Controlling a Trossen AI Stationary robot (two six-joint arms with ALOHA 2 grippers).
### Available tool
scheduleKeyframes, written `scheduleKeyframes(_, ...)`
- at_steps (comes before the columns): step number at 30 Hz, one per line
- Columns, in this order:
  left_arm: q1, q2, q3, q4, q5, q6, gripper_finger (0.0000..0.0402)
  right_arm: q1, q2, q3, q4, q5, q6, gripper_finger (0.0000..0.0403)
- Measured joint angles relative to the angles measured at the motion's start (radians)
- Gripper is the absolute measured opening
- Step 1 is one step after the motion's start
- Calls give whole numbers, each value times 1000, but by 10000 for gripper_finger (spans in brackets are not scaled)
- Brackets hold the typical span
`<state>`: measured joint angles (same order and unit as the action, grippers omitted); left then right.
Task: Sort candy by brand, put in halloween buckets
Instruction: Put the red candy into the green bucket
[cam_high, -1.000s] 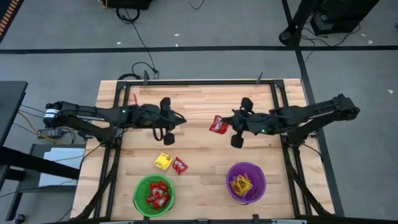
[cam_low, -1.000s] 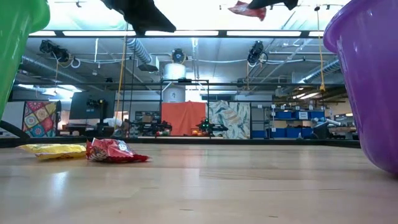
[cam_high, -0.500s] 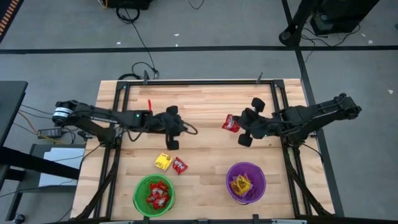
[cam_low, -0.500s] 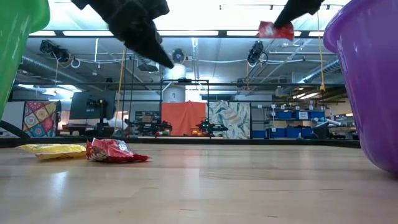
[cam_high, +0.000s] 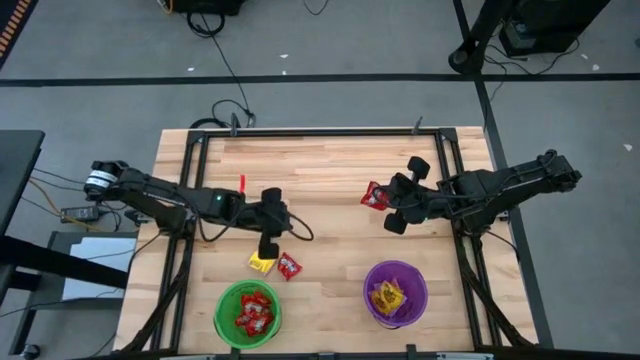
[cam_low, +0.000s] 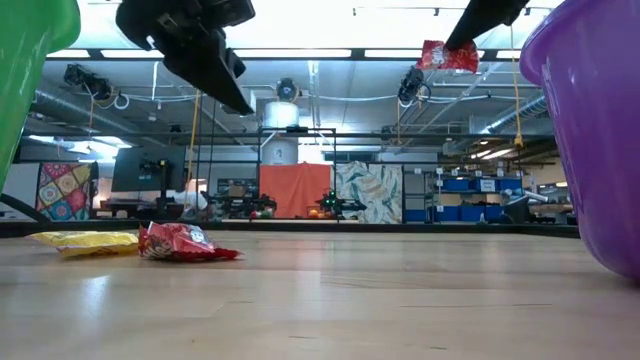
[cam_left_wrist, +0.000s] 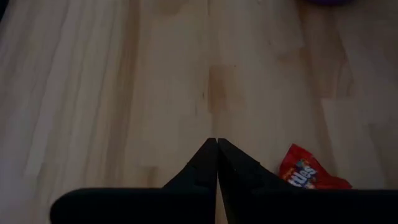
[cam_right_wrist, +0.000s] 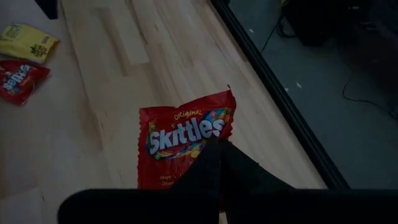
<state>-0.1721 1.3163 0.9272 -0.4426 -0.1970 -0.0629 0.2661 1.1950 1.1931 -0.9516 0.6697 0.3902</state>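
My right gripper (cam_high: 384, 199) is shut on a red Skittles packet (cam_right_wrist: 181, 144), high above the table at the far right; the packet also shows in the low view (cam_low: 447, 55). My left gripper (cam_high: 267, 246) is shut and empty, in the air above a yellow packet (cam_high: 261, 264) that lies flat on the table. A second red packet (cam_high: 290, 266) lies flat beside the yellow one. The green bucket (cam_high: 222, 300) holds red packets. The purple bucket (cam_high: 420, 282) holds yellow ones. My right gripper pinches the Skittles packet between its two fingers at one long edge (cam_right_wrist: 208, 138), near the middle of that edge. The fingers (cam_low: 470, 22) slant down from the table's right side. The packet is lifted clear of the table and sticks out past the fingertips.
A black metal frame (cam_high: 320, 131) runs round the table top. Both buckets stand at the table's near edge. Bare wood (cam_high: 330, 240) lies between the two arms.
My left gripper has gone toward the table's near edge, coming down over the yellow packet. My right gripper has carried the red Skittles packet toward the table's right edge, clear of the table throughout.
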Motion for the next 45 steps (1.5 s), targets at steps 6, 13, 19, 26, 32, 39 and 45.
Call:
scheduleKeyframes(6, -12, 0, 0, 11, 0, 3, 19, 0, 0, 0, 13, -13, 5, 8)
scheduleKeyframes(13, -12, 0, 0, 20, 0, 32, 19, 19, 14, 0, 196, -177, -57, 8)
scheduleKeyframes(19, -12, -1, 0, -57, -24, 59, 19, 62, 72, 0, 443, -355, -138, 8)
scheduleKeyframes(26, 18, -1, 0, -93, -195, 94, 19, 67, 208, 0, 763, -526, -189, 8)
scheduleKeyframes(32, 52, -15, 0, -124, -198, 111, 19, 20, 375, 0, 1014, -699, -160, 8)
scheduleKeyframes(39, 55, -177, 0, -155, -256, 108, 19, 5, 545, 0, 1248, -796, -130, 8)
scheduleKeyframes(45, 55, -297, 0, -108, -267, 97, 19, -24, 664, 10, 1527, -901, -119, 8)
